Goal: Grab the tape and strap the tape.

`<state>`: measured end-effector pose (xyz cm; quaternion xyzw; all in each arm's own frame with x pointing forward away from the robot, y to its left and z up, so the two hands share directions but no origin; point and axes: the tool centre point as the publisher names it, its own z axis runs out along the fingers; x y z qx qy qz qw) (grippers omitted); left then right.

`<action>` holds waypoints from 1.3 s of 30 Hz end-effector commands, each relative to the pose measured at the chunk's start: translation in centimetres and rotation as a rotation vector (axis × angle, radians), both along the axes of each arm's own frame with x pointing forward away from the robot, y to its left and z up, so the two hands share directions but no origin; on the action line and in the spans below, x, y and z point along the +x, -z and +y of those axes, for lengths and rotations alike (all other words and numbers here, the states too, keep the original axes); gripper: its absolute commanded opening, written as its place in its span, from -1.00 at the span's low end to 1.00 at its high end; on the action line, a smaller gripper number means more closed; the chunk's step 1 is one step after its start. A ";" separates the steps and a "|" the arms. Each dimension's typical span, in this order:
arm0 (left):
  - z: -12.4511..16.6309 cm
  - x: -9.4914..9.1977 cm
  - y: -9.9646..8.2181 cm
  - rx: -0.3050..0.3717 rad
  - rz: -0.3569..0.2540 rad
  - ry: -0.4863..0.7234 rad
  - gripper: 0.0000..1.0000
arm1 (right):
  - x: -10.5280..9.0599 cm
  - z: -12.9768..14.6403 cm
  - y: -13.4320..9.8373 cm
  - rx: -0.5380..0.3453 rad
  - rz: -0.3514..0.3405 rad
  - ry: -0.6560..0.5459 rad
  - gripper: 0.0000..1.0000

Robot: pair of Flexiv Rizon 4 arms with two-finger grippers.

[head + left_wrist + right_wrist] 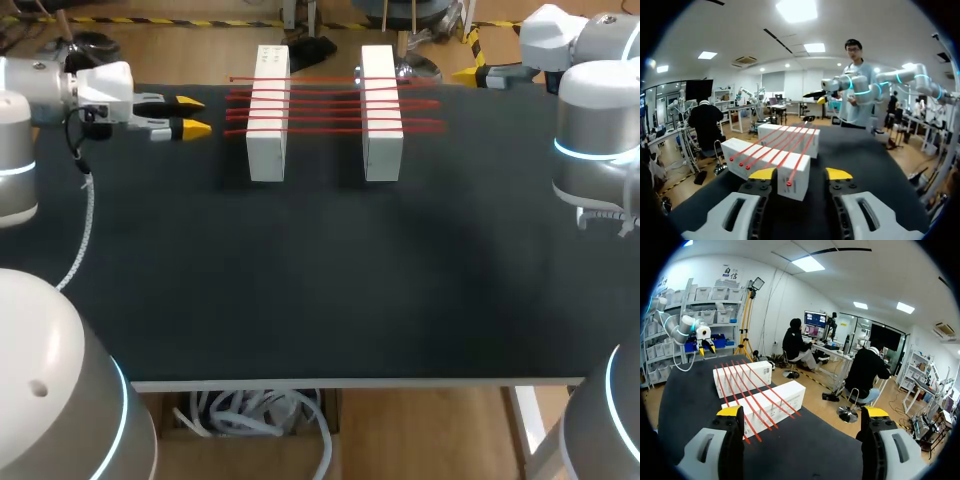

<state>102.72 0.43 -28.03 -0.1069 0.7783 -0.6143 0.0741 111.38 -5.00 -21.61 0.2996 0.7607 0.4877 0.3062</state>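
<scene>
Looking at an early stage: nothing grabbed yet. Tape: six red strips, stretched side by side across left block and right block, at the far side of table. Left gripper: open, empty, in line with the strips, off the left block's outer side, near but apart from it, pointing at the strip ends. Right gripper: wide open, empty, off the far right corner, well apart from the right block; only partly visible from overhead. No contact with tape or blocks on either side. Judging progress as near zero: grab not done, strapping not done. Left to do, probably: close in on a strip end, pinch it, then strap. Can't tell whether strips are fixed to the blocks or just laid over them, so unclear how much pull needed. Thin flat strips, likely fiddly to pinch
</scene>
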 end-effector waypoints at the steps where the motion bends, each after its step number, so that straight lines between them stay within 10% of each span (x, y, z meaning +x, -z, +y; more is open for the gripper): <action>1: -0.1 0.9 0.9 -0.011 0.002 0.018 -0.33 | 0.0 0.0 0.0 0.000 0.000 0.000 1.00; 39: -2.6 2.6 5.1 -0.083 -0.007 0.069 -0.53 | 0.0 0.0 0.0 0.000 0.000 0.000 1.00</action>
